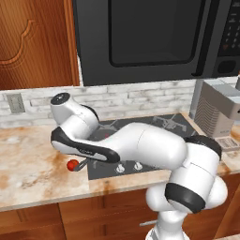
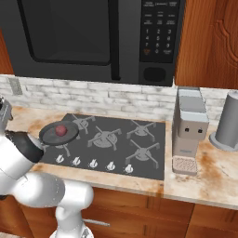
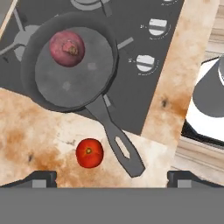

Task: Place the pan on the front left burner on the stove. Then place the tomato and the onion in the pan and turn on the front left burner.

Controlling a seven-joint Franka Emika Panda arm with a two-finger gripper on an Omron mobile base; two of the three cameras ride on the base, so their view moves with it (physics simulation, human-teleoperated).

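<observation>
The pan (image 3: 72,72) sits on the front left burner (image 3: 17,43) of the stove (image 2: 116,139), and its handle (image 3: 124,151) reaches out over the counter. Inside the pan (image 2: 58,134) lies the purple-maroon onion (image 3: 66,48) (image 2: 60,130). The bright red tomato (image 3: 89,153) (image 1: 72,164) rests on the marble counter beside the handle, left of the stove. My gripper (image 3: 112,180) hangs open above the tomato and the handle, with nothing between its fingers. In the left base view the arm hides most of the pan.
A row of silvery knobs (image 2: 93,163) lines the stove's front edge. A microwave (image 1: 150,37) hangs above the stove. To the right stand a grey boxy appliance (image 2: 188,130) and a grey canister (image 2: 228,123). The counter's front edge (image 3: 192,144) runs close by.
</observation>
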